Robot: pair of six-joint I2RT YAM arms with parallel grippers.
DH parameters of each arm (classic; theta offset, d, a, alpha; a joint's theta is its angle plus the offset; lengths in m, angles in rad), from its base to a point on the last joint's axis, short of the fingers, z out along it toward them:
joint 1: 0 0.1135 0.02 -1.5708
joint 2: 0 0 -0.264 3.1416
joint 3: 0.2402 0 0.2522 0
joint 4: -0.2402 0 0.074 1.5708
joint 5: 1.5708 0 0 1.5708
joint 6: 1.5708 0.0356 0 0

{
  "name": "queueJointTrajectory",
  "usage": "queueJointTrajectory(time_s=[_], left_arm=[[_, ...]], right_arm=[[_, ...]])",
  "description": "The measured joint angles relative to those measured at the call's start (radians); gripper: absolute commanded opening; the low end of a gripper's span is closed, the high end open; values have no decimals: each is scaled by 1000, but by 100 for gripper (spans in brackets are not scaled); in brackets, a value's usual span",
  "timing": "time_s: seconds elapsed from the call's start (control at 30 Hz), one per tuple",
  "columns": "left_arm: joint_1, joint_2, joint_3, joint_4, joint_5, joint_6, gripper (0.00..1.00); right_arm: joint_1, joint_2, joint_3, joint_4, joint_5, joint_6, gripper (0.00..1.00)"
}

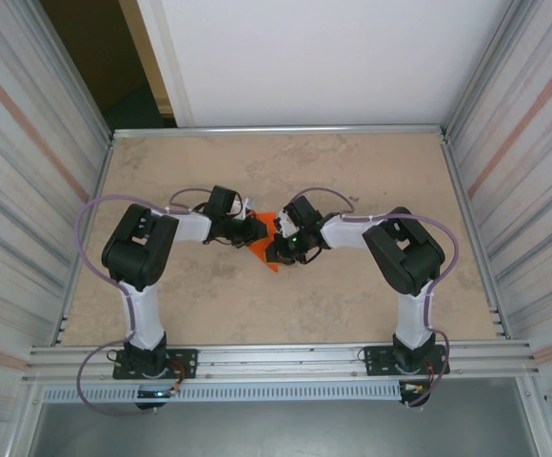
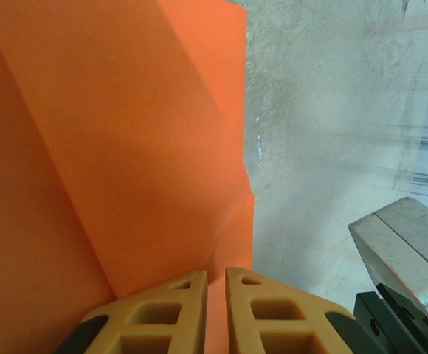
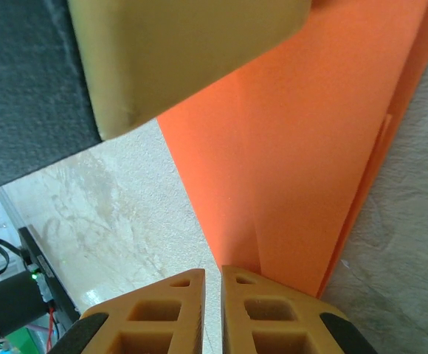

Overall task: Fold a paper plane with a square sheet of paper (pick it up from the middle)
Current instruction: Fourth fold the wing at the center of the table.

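The orange sheet of paper (image 1: pixel 263 250) lies mid-table, folded into a small pointed shape with creased layers. In the left wrist view the paper (image 2: pixel 125 147) spreads out ahead with a diagonal crease. My left gripper (image 2: pixel 216 274) is slightly open on its near edge, and orange shows in the narrow slit between the jaws. From above, the left gripper (image 1: pixel 255 231) and right gripper (image 1: pixel 282 249) meet tip to tip over the paper. My right gripper (image 3: pixel 213 273) is shut, its right fingertip on the long edge of the paper (image 3: pixel 310 147). Pale table shows through its slit.
The beige table (image 1: pixel 352 181) has metal rails along its edges and ribbed walls on both sides. A tan finger of the left gripper (image 3: pixel 184 59) hangs close above the right wrist's view. Part of the right arm's grey housing (image 2: pixel 406 243) sits to the right of the left jaws.
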Motion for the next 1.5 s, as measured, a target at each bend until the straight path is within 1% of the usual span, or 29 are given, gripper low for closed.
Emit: queueJointTrajectory(time_s=[0.43, 0.97, 1.07, 1.23, 1.5], left_arm=[[-2, 0, 8, -18, -10, 0, 15], [-2, 0, 10, -25, -14, -7, 15], [-2, 0, 10, -26, -14, -7, 15], [-2, 0, 10, -25, -15, -8, 15], [-2, 0, 11, -26, -19, -15, 15]], right_arm=[[-8, 6, -6, 15, -52, 0, 13], [-11, 31, -5, 26, -70, 0, 14], [-20, -4, -30, 30, -64, 2, 16], [-39, -113, -80, 35, -45, 14, 15], [-13, -93, -102, 55, -48, 26, 13]])
